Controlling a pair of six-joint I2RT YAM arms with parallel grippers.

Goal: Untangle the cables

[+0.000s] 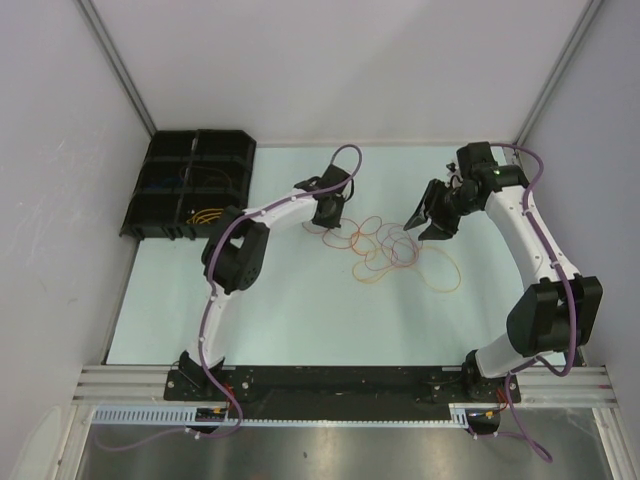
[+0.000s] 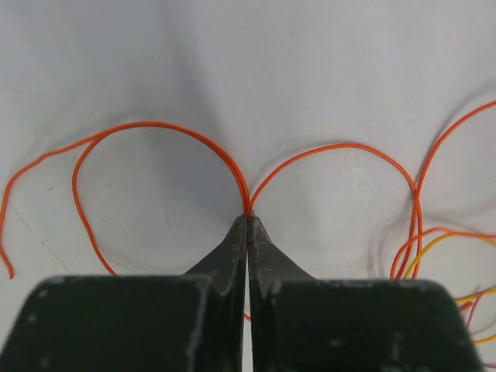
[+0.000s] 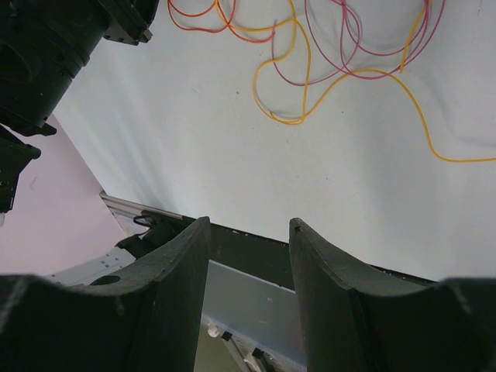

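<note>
The cables lie in a loose tangle on the white table, between my two grippers. My left gripper is down at the tangle's left edge. In the left wrist view its jaws are pressed together on an orange cable, which bends into a loop on either side of the tips. My right gripper hovers at the tangle's right side, tilted, jaws apart with nothing between them. Yellow, pinkish-purple and red cables lie on the table beyond its fingers.
A black compartment tray stands at the back left with yellow wire in one section. Grey walls enclose the table on three sides. The left arm fills the right wrist view's upper left. The metal base rail runs along the near edge.
</note>
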